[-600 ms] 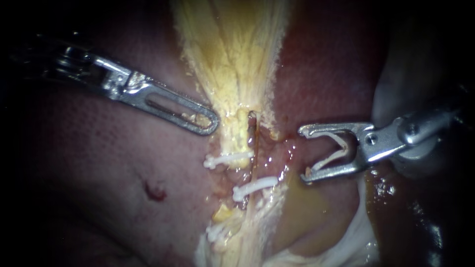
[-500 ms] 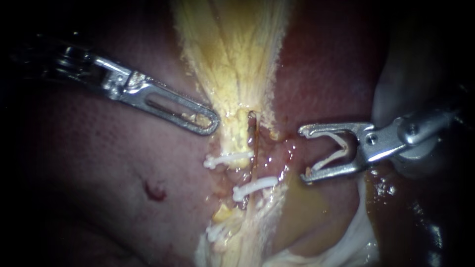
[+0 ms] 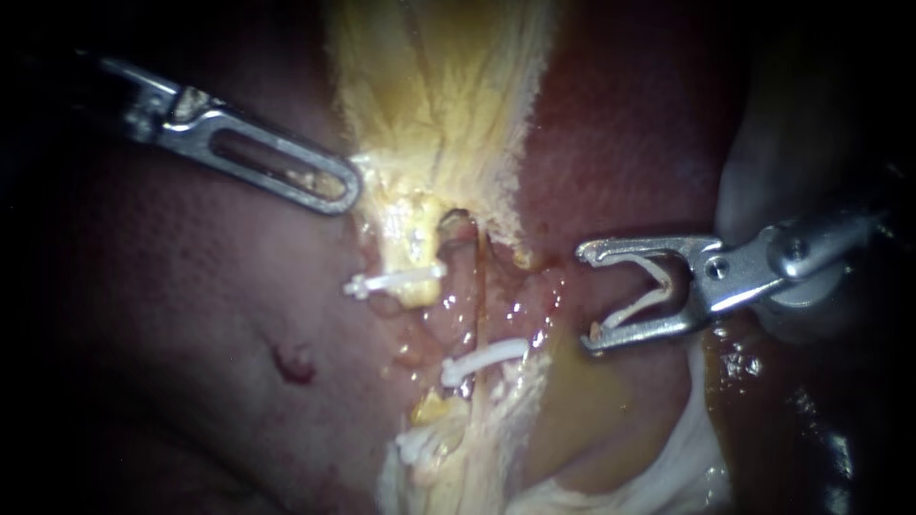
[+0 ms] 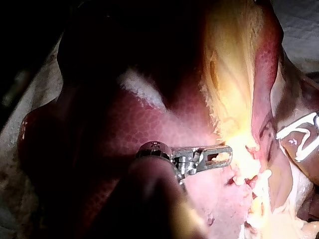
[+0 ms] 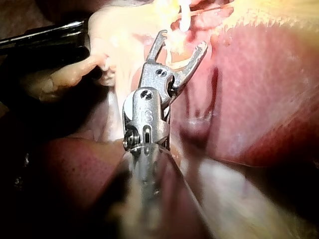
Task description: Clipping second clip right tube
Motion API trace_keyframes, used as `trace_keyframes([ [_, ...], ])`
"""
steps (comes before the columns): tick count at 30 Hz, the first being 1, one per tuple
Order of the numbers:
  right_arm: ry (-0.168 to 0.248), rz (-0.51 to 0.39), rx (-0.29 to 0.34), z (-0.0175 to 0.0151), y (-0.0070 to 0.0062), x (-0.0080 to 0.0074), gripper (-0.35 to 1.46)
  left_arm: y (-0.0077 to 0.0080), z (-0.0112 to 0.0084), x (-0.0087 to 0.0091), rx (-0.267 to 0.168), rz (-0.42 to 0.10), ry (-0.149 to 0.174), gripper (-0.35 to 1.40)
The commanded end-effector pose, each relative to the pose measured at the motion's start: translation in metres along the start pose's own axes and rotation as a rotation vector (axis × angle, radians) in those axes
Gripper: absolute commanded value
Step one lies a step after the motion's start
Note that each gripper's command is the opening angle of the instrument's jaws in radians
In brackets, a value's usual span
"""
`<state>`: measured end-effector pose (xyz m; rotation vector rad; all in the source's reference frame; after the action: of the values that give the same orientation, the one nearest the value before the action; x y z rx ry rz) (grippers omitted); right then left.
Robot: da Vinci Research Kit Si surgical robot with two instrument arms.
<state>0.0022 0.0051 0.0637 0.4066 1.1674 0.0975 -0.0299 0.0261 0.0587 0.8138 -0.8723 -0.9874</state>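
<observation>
White clip [image 3: 634,307] fills the right instrument's [image 3: 588,296] wide claw, short of the right tube [image 3: 482,286].

The left instrument [image 3: 343,186] ends in a flat, bright-silver tool pierced by a long oval slot, joined to a stubby steel knuckle and a dark shaft. The right instrument [image 3: 587,296] is stockier — its tool has two curved, hook-tipped silver jaws on a plate with one small round rivet, backed by a rounded steel wrist bearing a slotted screw.
</observation>
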Motion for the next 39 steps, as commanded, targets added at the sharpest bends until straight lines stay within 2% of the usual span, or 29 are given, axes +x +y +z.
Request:
trace_keyframes([
  [1,0.000,0.000,0.000,0.0000,0.0000,0.0000,0.50,0.0000,-0.0002,0.0000,0.000,-0.001,-0.002,-0.35],
  [17,0.012,0.040,0.022,0.0019,-0.0003,0.0007,0.50,0.0001,0.0002,0.0004,-0.004,0.000,-0.004,-0.35],
  [25,0.029,0.174,0.072,0.0049,-0.0007,0.0013,0.50,0.0001,0.0003,0.0004,-0.004,0.000,-0.004,-0.35],
  [30,0.027,0.293,0.095,0.0075,-0.0005,0.0008,0.50,0.0001,0.0004,0.0004,-0.005,0.000,-0.005,-0.35],
  [39,0.020,0.386,0.096,0.0103,0.0008,-0.0018,0.50,0.0001,0.0004,0.0004,-0.005,0.000,-0.005,-0.35],
])
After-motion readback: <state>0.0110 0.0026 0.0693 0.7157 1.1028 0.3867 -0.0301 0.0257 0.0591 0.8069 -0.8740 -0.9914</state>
